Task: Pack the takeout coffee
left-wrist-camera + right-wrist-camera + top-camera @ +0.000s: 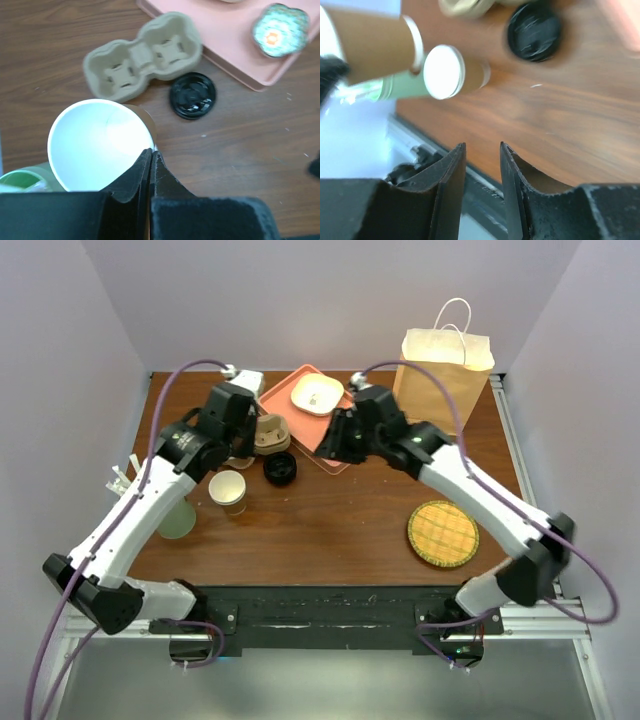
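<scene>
No cup with a lid on it shows in any view. A lidless brown paper cup (228,490) with a white inside stands left of centre. A loose black lid (280,468) lies to its right. The paper bag (447,365) stands at the back right. My left gripper (243,440) hovers between the cup and the cup carrier. In the left wrist view its tips (151,151) are shut on the wall of a second paper cup, holding it, with the lid (193,95) beyond. My right gripper (335,445) is over the pink tray's near edge. In its wrist view it (482,145) is open and empty, with the cup (452,72) and lid (534,32) ahead.
A pulp two-cup carrier (272,433) sits behind the lid. A pink tray (300,425) holds a cream dish (317,393) and a flower-patterned piece (280,30). A pale green cup (178,515) stands at the left. A woven round mat (443,533) lies front right. A larger brown cylinder (370,45) shows at the right wrist view's left edge.
</scene>
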